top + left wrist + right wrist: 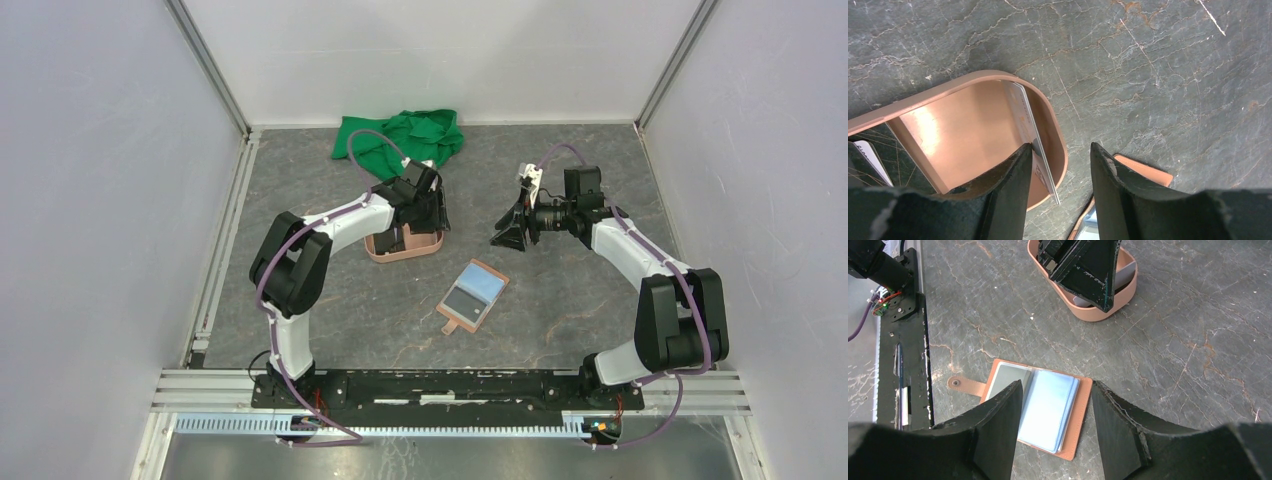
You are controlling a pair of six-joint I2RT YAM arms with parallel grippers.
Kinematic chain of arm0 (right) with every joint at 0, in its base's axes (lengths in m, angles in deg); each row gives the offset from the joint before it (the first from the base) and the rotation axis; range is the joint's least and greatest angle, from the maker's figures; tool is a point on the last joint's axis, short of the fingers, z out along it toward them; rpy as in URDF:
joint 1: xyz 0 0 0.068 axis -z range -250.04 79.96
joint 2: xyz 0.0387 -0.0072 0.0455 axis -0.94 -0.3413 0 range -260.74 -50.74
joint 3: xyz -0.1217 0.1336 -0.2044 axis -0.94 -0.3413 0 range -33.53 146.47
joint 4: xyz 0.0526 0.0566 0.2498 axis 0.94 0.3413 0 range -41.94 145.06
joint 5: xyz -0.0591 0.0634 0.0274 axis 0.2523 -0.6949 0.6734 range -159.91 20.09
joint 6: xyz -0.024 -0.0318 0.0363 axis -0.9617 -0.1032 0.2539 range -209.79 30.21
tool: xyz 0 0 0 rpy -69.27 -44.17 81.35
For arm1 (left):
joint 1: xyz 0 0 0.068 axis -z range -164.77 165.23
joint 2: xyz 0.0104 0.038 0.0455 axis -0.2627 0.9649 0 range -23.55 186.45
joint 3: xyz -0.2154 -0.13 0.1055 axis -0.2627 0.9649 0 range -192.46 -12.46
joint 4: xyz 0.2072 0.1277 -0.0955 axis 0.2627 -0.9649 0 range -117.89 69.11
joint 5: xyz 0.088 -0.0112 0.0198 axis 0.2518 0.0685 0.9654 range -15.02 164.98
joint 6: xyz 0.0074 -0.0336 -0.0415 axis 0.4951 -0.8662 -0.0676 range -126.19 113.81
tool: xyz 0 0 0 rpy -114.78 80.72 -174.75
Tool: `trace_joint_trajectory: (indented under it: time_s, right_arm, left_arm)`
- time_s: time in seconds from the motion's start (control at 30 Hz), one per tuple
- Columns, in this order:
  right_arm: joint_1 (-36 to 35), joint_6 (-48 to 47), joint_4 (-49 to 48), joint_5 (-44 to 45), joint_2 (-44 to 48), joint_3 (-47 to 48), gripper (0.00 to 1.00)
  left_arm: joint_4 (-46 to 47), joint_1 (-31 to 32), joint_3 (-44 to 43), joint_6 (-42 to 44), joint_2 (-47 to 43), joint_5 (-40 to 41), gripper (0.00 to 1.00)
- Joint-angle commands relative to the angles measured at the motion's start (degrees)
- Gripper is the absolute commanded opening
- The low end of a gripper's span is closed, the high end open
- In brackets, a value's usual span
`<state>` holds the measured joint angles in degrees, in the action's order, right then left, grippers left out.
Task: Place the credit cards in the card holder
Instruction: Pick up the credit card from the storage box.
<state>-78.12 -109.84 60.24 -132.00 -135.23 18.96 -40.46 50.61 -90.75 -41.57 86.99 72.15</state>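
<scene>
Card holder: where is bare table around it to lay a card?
Bare: right of the card holder, and in front of it toward the rail. Crowded: its far-left side, where the tray sits under the left gripper.

Grey marbled table (580, 310), green cloth (400, 140), pink tray (405, 257), open card holder (473, 295)

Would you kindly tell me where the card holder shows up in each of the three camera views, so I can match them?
Top external: the card holder lies open at centre, right of and nearer than the pink tray.
Left wrist: only the card holder's tan corner shows at the bottom edge, right of the tray.
Right wrist: card holder open at lower centre, tray above it.
Shared landmark: the pink tray.
</scene>
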Motion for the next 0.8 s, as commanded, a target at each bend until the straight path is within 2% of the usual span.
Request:
trace_joint_trajectory:
  time_s: [0.0,0.47,0.77]
  right_arm:
    - [0.4,-1.1,-0.2,-1.4,-0.2,2.4,0.59]
    - [0.6,-1.3,-0.1,-1.4,-0.2,2.5,0.59]
    - [0.7,-1.4,0.0,-1.6,-0.2,2.5,0.59]
  left_arm:
    - [0.3,0.3,-2.6,-2.0,-0.9,0.5,0.52]
    - [0.3,0.3,-2.0,-2.1,-3.2,0.3,0.45]
    - [0.3,0.3,-1.8,-2.1,-4.5,0.7,0.45]
